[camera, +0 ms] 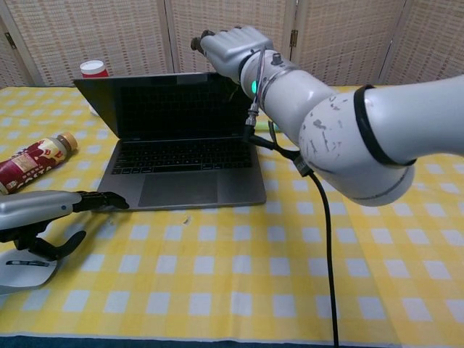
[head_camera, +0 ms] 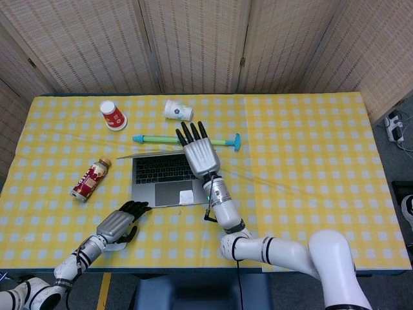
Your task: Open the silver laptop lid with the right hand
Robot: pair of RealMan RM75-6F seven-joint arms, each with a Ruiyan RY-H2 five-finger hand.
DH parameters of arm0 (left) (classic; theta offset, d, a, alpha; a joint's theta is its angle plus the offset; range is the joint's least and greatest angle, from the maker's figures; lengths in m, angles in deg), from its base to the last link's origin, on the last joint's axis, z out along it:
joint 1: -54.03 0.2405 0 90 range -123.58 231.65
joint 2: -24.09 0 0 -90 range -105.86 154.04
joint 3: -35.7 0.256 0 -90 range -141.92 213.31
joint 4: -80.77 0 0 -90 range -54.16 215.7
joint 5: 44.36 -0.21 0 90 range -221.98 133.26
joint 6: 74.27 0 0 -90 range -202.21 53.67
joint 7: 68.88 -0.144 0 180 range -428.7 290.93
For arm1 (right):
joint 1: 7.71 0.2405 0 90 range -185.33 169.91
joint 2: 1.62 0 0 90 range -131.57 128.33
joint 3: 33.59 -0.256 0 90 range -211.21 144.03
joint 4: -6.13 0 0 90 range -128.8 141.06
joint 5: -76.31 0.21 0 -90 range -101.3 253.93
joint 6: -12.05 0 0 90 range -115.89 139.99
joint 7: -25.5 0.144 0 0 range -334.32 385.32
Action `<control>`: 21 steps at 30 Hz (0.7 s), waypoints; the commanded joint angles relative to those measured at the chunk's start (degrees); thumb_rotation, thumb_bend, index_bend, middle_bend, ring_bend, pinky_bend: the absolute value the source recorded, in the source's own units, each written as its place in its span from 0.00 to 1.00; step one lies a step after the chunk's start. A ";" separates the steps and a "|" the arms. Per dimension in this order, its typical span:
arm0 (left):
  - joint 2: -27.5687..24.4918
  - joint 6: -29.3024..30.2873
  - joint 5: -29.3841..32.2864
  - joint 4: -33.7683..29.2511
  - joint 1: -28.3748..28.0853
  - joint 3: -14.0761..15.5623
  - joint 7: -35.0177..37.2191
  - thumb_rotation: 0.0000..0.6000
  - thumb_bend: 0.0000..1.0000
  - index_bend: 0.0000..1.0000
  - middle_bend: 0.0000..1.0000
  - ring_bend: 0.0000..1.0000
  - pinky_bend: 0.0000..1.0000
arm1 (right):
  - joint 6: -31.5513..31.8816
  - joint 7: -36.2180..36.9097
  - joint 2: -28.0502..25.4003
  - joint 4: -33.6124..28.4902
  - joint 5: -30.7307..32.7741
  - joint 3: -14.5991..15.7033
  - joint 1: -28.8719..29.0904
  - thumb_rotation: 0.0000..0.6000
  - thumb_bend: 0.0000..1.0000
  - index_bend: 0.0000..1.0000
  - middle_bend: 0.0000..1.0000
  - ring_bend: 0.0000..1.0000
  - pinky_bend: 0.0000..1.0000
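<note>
Head view: laptop (head_camera: 162, 179) open, mid-left on table (head_camera: 310, 168); right hand (head_camera: 201, 152) flat, fingers straight, on lid's right top edge. Left hand (head_camera: 117, 223) near laptop's near-left corner, holding nothing.
Chest view: lid upright, right hand (camera: 230, 45) at top-right corner; left hand (camera: 51, 214) fingertips touching base corner.

Shiny metal and soft cloth
The laptop (camera: 181, 190) is smooth grey metal with a dark glossy screen; checked cloth covers the tabletop (camera: 239, 290); the right robot hand (head_camera: 201, 155) looks silvery.

woven folding screens (head_camera: 193, 45) stand behind the yellow checked table (head_camera: 310, 168).
</note>
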 commanded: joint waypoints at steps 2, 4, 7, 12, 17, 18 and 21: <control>0.10 0.11 0.17 0.03 0.02 -0.01 -0.22 1.00 0.77 0.02 0.03 0.00 0.00 | 0.09 0.25 -0.63 0.66 0.87 -0.45 0.63 1.00 0.66 0.00 0.00 0.00 0.00; 0.15 0.24 0.23 0.07 0.03 -0.03 -0.38 1.00 0.77 0.02 0.03 0.00 0.00 | 0.18 0.38 -0.88 0.90 1.23 -0.57 0.87 1.00 0.66 0.00 0.00 0.00 0.00; 0.13 0.19 0.43 0.02 -0.03 -0.06 -0.61 1.00 0.77 0.02 0.03 0.00 0.00 | 0.31 0.56 -1.23 1.32 1.94 -0.76 1.24 1.00 0.66 0.00 0.00 0.00 0.00; 0.21 -0.30 0.92 0.01 -0.26 -0.09 -0.96 1.00 0.77 0.02 0.03 0.00 0.00 | 0.56 0.59 -1.80 1.92 3.29 -1.05 1.83 1.00 0.66 0.00 0.00 0.00 0.00; 0.33 -0.58 1.21 0.04 -0.38 -0.06 -1.18 1.00 0.77 0.02 0.03 0.00 0.00 | 0.74 0.53 -2.27 2.71 4.39 -1.23 2.50 1.00 0.66 0.00 0.00 0.00 0.00; 0.33 -0.59 1.25 0.05 -0.38 -0.04 -1.21 1.00 0.77 0.02 0.03 0.00 0.00 | 0.72 0.49 -2.34 2.87 4.63 -1.27 2.63 1.00 0.66 0.00 0.00 0.00 0.00; 0.33 -0.64 1.33 0.10 -0.39 0.02 -1.22 1.00 0.77 0.03 0.03 0.00 0.00 | 0.67 0.42 -2.50 3.56 5.37 -1.51 3.17 1.00 0.66 0.00 0.00 0.00 0.00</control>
